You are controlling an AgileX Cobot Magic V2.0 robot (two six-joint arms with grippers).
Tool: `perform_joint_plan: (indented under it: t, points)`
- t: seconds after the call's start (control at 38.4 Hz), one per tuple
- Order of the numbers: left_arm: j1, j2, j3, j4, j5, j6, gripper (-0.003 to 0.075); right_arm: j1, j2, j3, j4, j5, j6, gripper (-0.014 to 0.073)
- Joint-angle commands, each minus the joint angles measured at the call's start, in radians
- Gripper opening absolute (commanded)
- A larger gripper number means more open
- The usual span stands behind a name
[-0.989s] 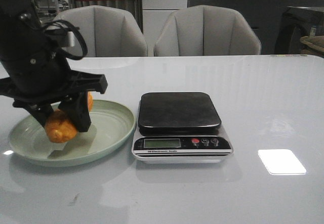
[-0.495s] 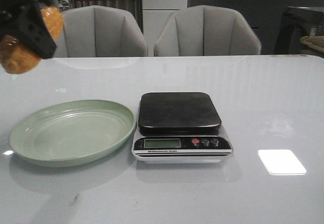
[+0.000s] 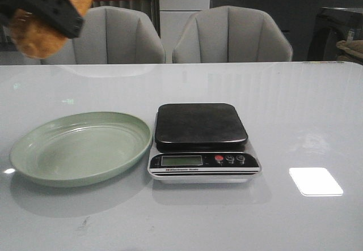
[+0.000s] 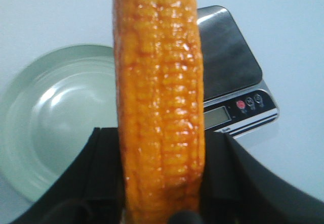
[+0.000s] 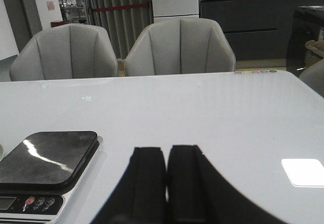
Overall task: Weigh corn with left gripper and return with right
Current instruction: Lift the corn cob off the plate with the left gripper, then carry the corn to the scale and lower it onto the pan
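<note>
1. My left gripper (image 3: 48, 4) is clamping the corn (image 3: 39, 21) across its middle and holding it high in the air, up at the far left edge of the front view, well above the green plate (image 3: 34, 166) and left of the scale (image 3: 201, 127).
2. In the left wrist view the cob (image 4: 159, 107) is sticking far out past my jaws, so most of its length is hanging unsupported. I'm judging it could pivot or slide out if I'm swinging fast toward the scale.
3. The kernels are looking glossy, so I'm thinking the grip is slippery.
4. I'm still needing to travel right and down to the black pan. If I'm letting go too high, the round cob could roll off the pan onto the table (image 3: 295, 109).
5. Coming in low, the overhanging end could be knocking the plate rim or nudging the scale.
6. Pressing down while releasing could be faking the reading.
7. My right gripper (image 5: 167, 183) is hanging high over the table with its pads together, holding nothing, close to the scale's right side; it could be getting in the way.
</note>
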Motion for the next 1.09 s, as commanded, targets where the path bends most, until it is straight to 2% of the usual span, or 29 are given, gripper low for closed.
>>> perform_joint_plan:
  t: [0.0,0.18,0.62,0.73,0.83,0.91,0.96,1.07]
  points:
    - [-0.051,0.091,-0.098,-0.028,-0.099,0.006,0.0114,-0.005,-0.019,0.01,-0.012,-0.085,-0.008,0.0165]
    - [-0.067,0.286,-0.225,-0.124,-0.122,0.006,0.0115,-0.005,-0.019,0.01,-0.012,-0.085,-0.008,0.0165]
    - [-0.069,0.63,-0.436,-0.167,-0.146,0.006,0.013,-0.005,-0.019,0.01,-0.012,-0.085,-0.008,0.0165]
    - [-0.069,0.67,-0.467,-0.184,-0.154,0.006,0.0215,-0.005,-0.019,0.01,-0.012,-0.085,-0.008,0.0165]
    - [-0.071,0.688,-0.48,-0.188,-0.166,0.004,0.0376,-0.005,-0.019,0.01,-0.012,-0.085,-0.008,0.0165]
    - [-0.071,0.688,-0.484,-0.19,-0.166,0.004,0.0457,-0.005,-0.019,0.01,-0.012,-0.085,-0.008,0.0165]
    - [-0.071,0.686,-0.494,-0.19,-0.154,0.004,0.0482,-0.005,-0.019,0.01,-0.012,-0.085,-0.008,0.0165]
    - [-0.071,0.669,-0.5,-0.185,-0.119,0.004,0.0482,-0.005,-0.019,0.01,-0.012,-0.085,-0.008,0.0165]
